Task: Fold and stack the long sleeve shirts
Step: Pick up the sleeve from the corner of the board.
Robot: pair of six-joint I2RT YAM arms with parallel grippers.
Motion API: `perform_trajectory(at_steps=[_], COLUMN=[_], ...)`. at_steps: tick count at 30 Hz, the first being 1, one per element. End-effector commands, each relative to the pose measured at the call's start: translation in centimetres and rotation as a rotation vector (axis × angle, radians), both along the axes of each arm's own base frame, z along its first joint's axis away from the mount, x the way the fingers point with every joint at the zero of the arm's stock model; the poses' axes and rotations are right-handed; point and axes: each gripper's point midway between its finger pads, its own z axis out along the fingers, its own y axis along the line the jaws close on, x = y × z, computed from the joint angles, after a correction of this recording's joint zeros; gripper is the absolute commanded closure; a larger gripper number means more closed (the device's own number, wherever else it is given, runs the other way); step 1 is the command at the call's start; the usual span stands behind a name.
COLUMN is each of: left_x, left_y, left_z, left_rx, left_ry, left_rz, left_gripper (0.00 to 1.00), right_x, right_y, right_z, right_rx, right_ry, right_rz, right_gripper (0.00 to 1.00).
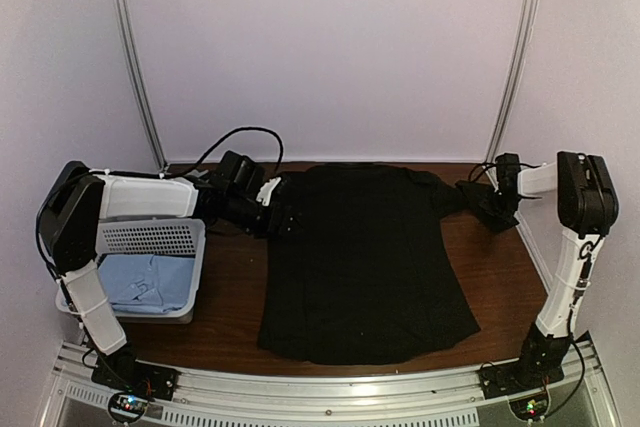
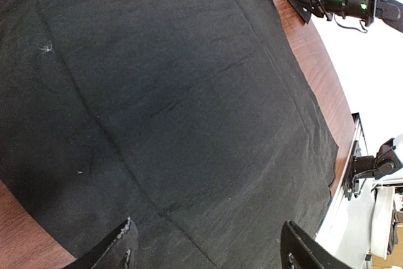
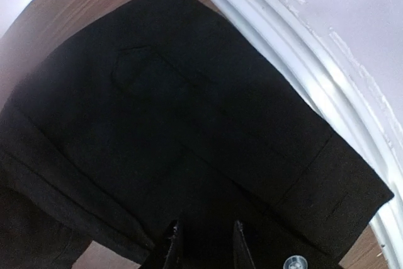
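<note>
The brown table [image 1: 230,297] carries the black shirt [image 1: 365,262] spread flat across its middle, collar toward the far wall and hem toward the arms, with one sleeve [image 3: 189,124] lying folded at the far right edge. At the left edge, well apart from it, the white lattice basket [image 1: 150,237] holds a folded light blue shirt [image 1: 145,282]. The left gripper [image 2: 211,253] hangs over the black shirt's left shoulder with its jaws spread wide and nothing between them, while the right gripper [image 3: 206,247] has its jaws drawn narrow on the sleeve's cloth.
</note>
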Motion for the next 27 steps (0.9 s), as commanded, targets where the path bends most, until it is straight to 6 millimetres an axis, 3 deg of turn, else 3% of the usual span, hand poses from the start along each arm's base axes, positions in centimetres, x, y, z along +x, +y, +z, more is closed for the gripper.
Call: perform_trajectory(at_steps=[1,6,11,13,22,27], left_x=[0.8,1.1,1.1,1.1,1.2,1.2], left_y=[0.0,0.6,0.6,0.6,0.5,0.7], left_z=[-0.1,-0.6,-0.5,-0.6,-0.8,-0.9], left_rx=[0.021,0.056,0.061,0.062,0.064,0.077], left_ry=[-0.025,-0.023,-0.022,-0.021,-0.010,-0.010], left_rz=[0.021,0.044,0.043,0.044,0.044,0.050], left_gripper=[0.21,0.21,0.21,0.21,0.21,0.21], right_x=[-3.7,-4.4,-5.5,-6.1,-8.2,-9.1], right_y=[5.4,8.9,7.2,6.6,9.2,9.1], right_z=[-1.9,1.5,3.2,2.9,-0.5,-2.1], right_rx=[0.165,0.209,0.026,-0.036,-0.202,-0.209], right_ry=[0.065,-0.023,0.027,0.070,0.208,0.247], right_rz=[0.076,0.161,0.206,0.234,0.321,0.312], right_gripper=[0.72,0.71,0.58,0.53,0.31,0.31])
